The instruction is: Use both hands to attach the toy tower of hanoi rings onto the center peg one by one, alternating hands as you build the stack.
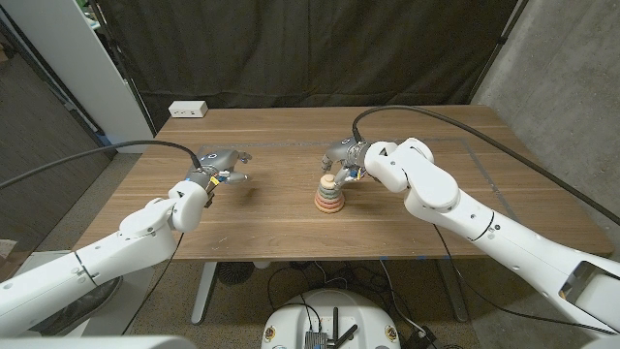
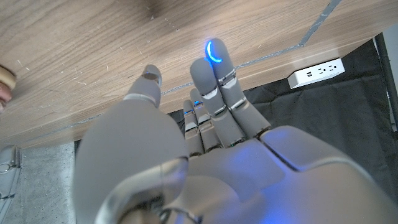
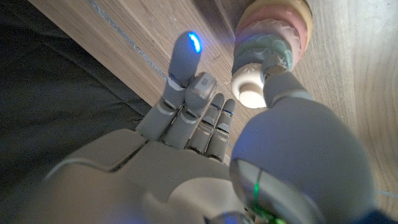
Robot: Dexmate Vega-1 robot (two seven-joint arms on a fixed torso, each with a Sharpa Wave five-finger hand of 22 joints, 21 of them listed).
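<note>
- We see the ring stack (image 1: 329, 198) standing upright on the wooden worktop (image 1: 291, 223), a little right of its middle; its rings run from a wide pinkish base up through paler, greenish ones to a small top piece.
- In the right wrist view the ring stack (image 3: 273, 37) ends in a whitish rounded cap, and the thumb of the right robot hand (image 3: 249, 155) lies against or just beside that cap; we cannot tell whether it actually presses on it.
- In the head view the right robot hand (image 1: 345, 160) hovers just above and behind the stack's top.
- Its fingers (image 3: 186, 118) are partly bent, pointing down beside the stack's top, and nothing sits between them; we read this hand as released, grasping nothing.
- The left robot hand (image 1: 221, 163) hangs above the worktop, well apart from the stack.
- In the left wrist view the left robot hand (image 2: 205, 143) has its fingers (image 2: 214, 81) extended side by side with the thumb spread off to one side, empty and released.
- A white power strip (image 1: 189, 110) lies at the worktop's far edge.
</note>
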